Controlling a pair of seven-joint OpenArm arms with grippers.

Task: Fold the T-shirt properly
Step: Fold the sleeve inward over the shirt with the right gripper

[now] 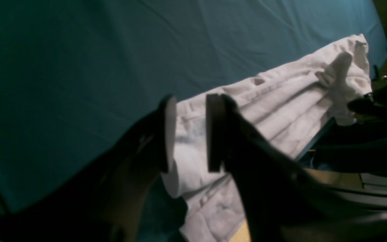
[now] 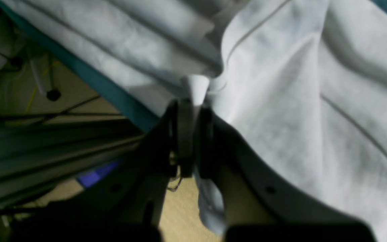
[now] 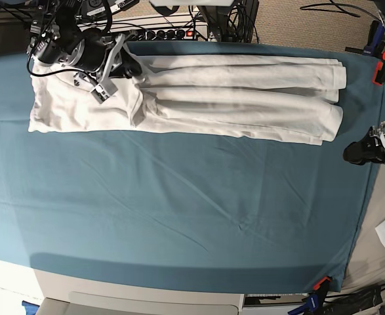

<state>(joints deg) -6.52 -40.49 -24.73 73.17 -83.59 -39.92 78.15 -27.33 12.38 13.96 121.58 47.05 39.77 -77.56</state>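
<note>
The T-shirt lies folded in a long band along the far edge of the teal tabletop. The right gripper has its jaws pinching a fold of it. The left gripper hangs beside the shirt's other end, jaws spread, empty.

Base view: even, fairly bright overhead light, sharp focus, soft shadows in the folds of the T-shirt, and a darker band across the teal table cover toward 6 o'clock. Left wrist view: dim and underexposed, cover darkening toward 9 o'clock, left gripper a blurred black silhouette at 6 o'clock, cloth soft but readable toward 2 o'clock. Right wrist view: cloth brightly lit yet soft with motion blur, right gripper dark and out of focus, background at 9 o'clock murky.
</note>
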